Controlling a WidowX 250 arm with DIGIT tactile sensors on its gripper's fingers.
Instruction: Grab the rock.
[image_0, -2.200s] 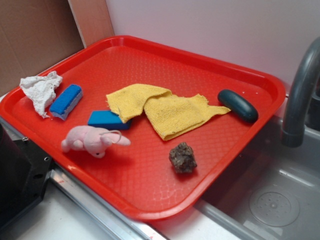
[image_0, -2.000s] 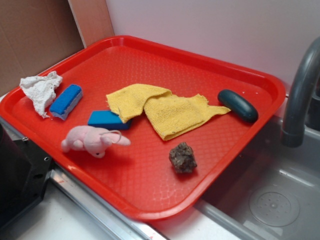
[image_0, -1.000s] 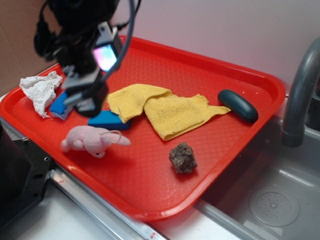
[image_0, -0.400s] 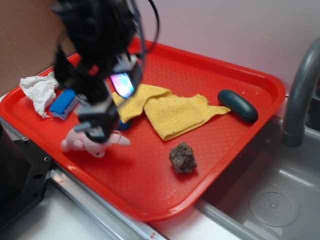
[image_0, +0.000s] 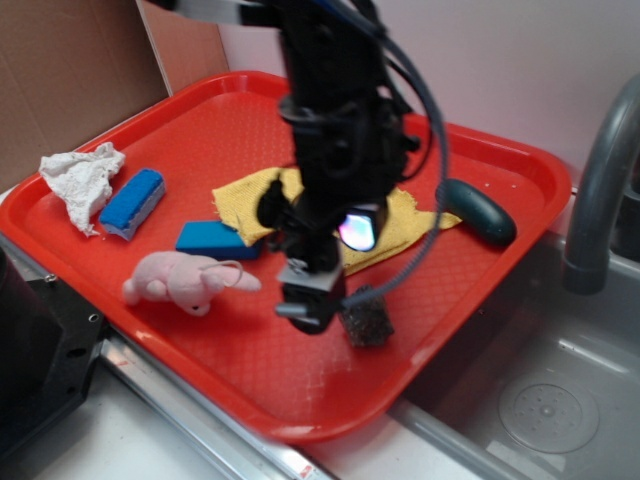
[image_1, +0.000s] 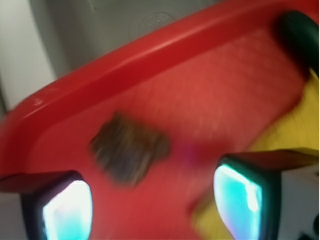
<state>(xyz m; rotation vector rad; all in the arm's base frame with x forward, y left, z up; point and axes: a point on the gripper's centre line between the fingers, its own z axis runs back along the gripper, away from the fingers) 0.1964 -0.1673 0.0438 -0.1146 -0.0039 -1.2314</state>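
The rock (image_0: 372, 322), a small dark bumpy lump, lies on the red tray (image_0: 500, 170) near its front right rim, partly hidden by my arm. In the blurred wrist view the rock (image_1: 130, 148) lies just ahead of the fingers, nearer the left one. My gripper (image_0: 335, 268) hangs open and empty just left of and above the rock. In the wrist view the gripper (image_1: 152, 202) shows two glowing fingertips (image_1: 67, 210) set wide apart with bare tray between them.
A yellow cloth (image_0: 245, 200) lies mid-tray under the arm. A dark teal oval bar (image_0: 480, 212) is at the right. A pink plush toy (image_0: 180, 282), two blue sponges (image_0: 215, 238), a white rag (image_0: 80, 180) are left. A sink and grey faucet (image_0: 600, 190) are right.
The arm came into view at the upper left and swept right across the tray, from above the sponges and plush toy to just beside the rock. The objects have not moved.
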